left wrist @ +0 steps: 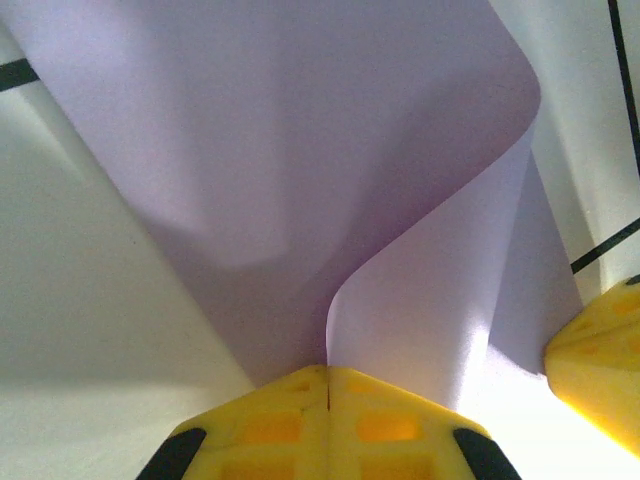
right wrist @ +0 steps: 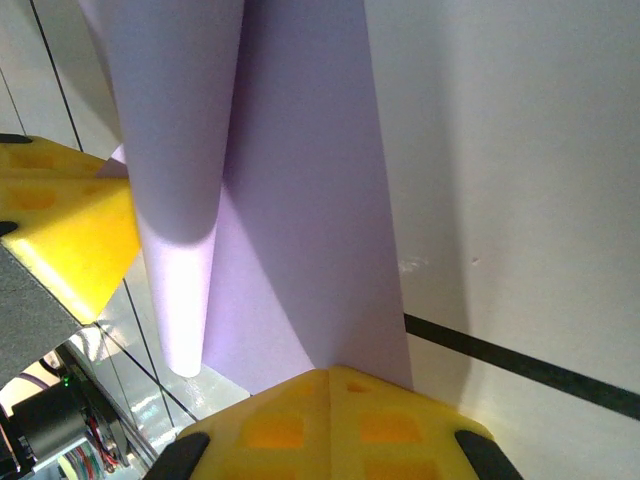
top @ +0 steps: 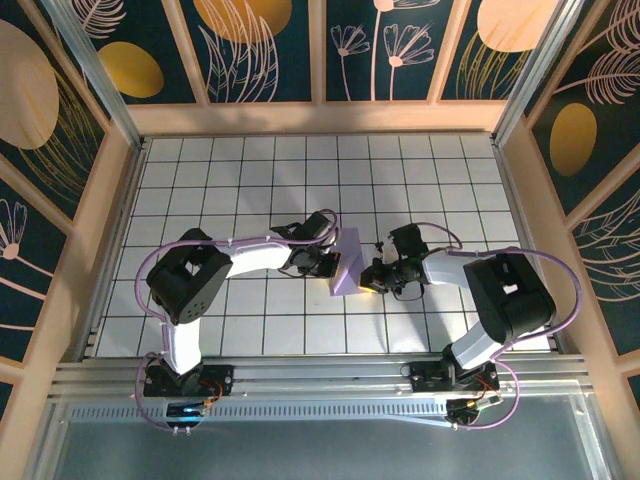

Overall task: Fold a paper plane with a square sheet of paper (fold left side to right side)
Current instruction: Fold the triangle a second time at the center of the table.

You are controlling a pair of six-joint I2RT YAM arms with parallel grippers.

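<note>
Across the middle of the top view stretches the white gridded tabletop (top: 250, 170), and everything that matters sits at its centre. From the bottom edge the left arm (top: 250, 260) and the right arm (top: 470, 268) bend inward until their wrists almost meet, which looks to me like the only way both can work on one small thing at once. Between them, just right of centre, is the square sheet of paper (top: 349, 262). It is not lying flat; it shows as a narrow lavender strip with one side lifted and curled over. The left wrist view shows why. At the bottom of that frame the left pincer (left wrist: 327, 385) has its yellow fingers pressed together on an edge of the sheet, and the paper rises from their seam in a soft, uncreased loop toward the upper right. The right pincer (right wrist: 330, 385), low in its own view, is likewise closed, its tips nipping the sheet's other side. I'd guess it is anchoring that side while the lifted one is carried across. Each pincer's yellow tip shows at the edge of the other's view, so they are near each other, and I'd reckon the fold about halfway over.
</note>
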